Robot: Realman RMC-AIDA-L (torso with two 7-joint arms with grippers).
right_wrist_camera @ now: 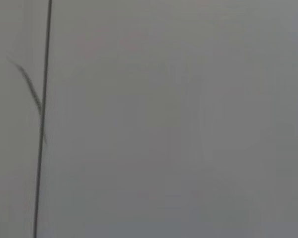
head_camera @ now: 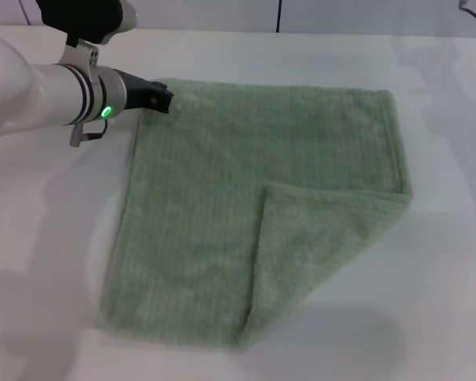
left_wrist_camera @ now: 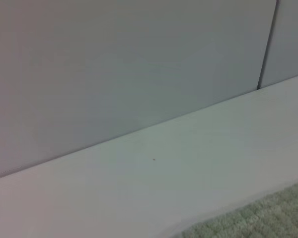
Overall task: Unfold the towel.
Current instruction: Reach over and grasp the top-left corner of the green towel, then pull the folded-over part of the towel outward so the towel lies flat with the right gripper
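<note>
The pale sage-green towel (head_camera: 246, 206) lies flat on the white table (head_camera: 55, 238) in the head view. Its near right corner is folded over onto the cloth, forming a triangular flap (head_camera: 325, 246). My left gripper (head_camera: 163, 99) is at the towel's far left corner, right at the hem. A strip of the towel's edge also shows in the left wrist view (left_wrist_camera: 258, 220). My right gripper is out of view; the right wrist view shows only a grey wall.
A grey wall (left_wrist_camera: 114, 64) with a dark vertical seam (left_wrist_camera: 267, 44) stands behind the table's far edge. White table surface surrounds the towel on all sides.
</note>
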